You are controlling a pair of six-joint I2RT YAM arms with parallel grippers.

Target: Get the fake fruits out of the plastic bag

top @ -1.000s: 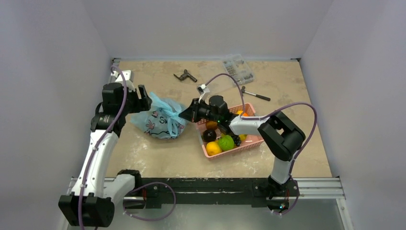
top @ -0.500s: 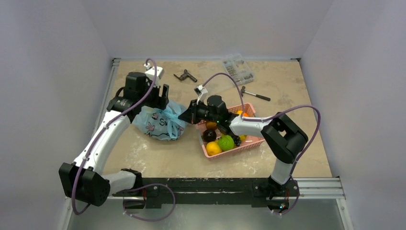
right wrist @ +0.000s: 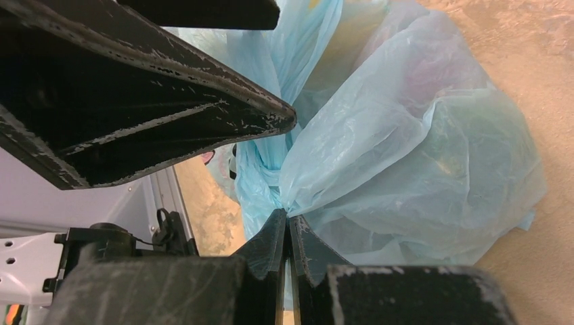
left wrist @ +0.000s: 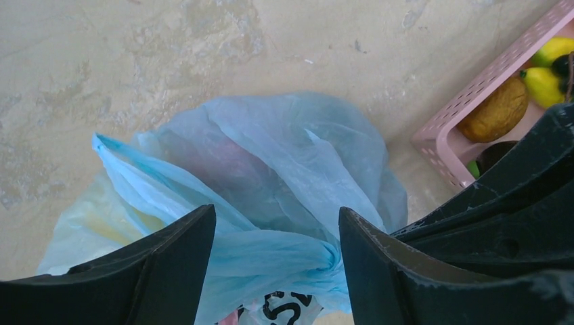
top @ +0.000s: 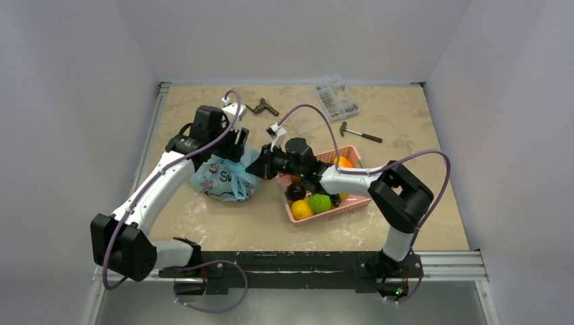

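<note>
Swung across from a second ago, the left fingers (top: 236, 145) now hang over the thin translucent pale blue plastic bag (left wrist: 291, 162), nearer the pink slatted plastic basket (top: 336, 206) than before. They stand well open, straddling the bag's gathered top without gripping it. The right fingers (right wrist: 290, 237) are pinched tight on a fold of that same plastic (on the side facing the basket). The bag lies on the bench (top: 406, 135) just left of the basket. A reddish blur inside may be one of the fake fruits (left wrist: 223, 162).
</note>
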